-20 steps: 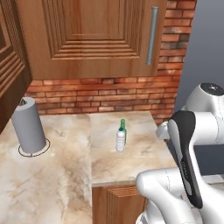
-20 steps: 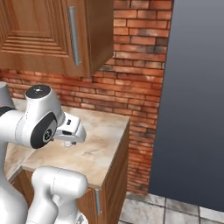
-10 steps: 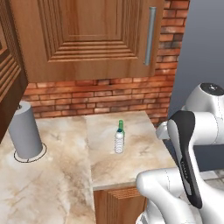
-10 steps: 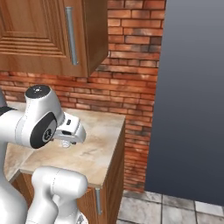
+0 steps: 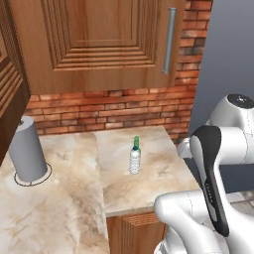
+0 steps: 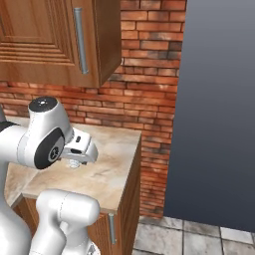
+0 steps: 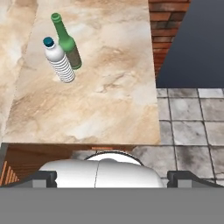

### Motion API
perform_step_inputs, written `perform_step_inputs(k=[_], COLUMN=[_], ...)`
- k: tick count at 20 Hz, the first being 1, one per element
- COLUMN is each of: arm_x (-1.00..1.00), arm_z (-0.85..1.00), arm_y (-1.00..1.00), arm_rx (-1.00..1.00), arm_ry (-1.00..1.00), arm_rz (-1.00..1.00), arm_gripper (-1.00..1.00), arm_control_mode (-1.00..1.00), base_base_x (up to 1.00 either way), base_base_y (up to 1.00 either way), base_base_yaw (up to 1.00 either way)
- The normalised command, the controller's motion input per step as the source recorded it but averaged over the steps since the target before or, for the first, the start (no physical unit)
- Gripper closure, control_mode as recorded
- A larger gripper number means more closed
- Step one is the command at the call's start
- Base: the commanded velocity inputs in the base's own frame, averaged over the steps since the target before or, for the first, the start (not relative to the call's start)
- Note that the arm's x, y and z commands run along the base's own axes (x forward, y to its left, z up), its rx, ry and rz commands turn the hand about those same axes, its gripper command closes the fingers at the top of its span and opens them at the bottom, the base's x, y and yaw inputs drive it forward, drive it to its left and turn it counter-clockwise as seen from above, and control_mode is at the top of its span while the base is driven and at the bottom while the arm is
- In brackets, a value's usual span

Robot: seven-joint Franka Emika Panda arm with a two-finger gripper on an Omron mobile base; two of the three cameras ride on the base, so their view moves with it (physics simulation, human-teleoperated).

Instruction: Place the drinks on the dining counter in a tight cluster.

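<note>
The tool (image 7: 112,177) is seen from the hand view with its two dark fingertips (image 7: 43,177) set wide apart at the near edge, fully open, with nothing held or touched. Beyond it a marbled counter (image 7: 100,105) is spread, ending on the right at a grey tiled floor (image 7: 188,127). Farther on, toward the left, a clear water bottle (image 7: 59,60) is stood upright, and a green glass bottle (image 7: 66,41) is placed just behind it, apparently touching. On the far left, a grey cylinder (image 5: 27,149) is stood before the brick wall (image 5: 99,106).
</note>
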Motion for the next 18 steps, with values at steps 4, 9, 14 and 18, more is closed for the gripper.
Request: perform_step_inputs(k=[4,9,14,18], arm_x=[0.0,0.22,0.55,0.51], arm_z=[0.0,0.02,0.08,0.0], arm_y=[0.0,0.45,0.57,0.2], arm_rx=[0.0,-0.07,-0.13,-0.04], arm_ry=[0.0,0.09,0.18,0.06], arm_rz=[0.0,0.0,0.0,0.0], arm_gripper=[-1.0,-1.0,-1.0,-1.0], arm_control_mode=[1.0,-1.0,-1.0,-1.0], base_base_x=[0.0,0.0,0.0,0.0], base_base_y=[0.0,0.0,0.0,0.0], base_base_yaw=[0.0,0.0,0.0,0.0])
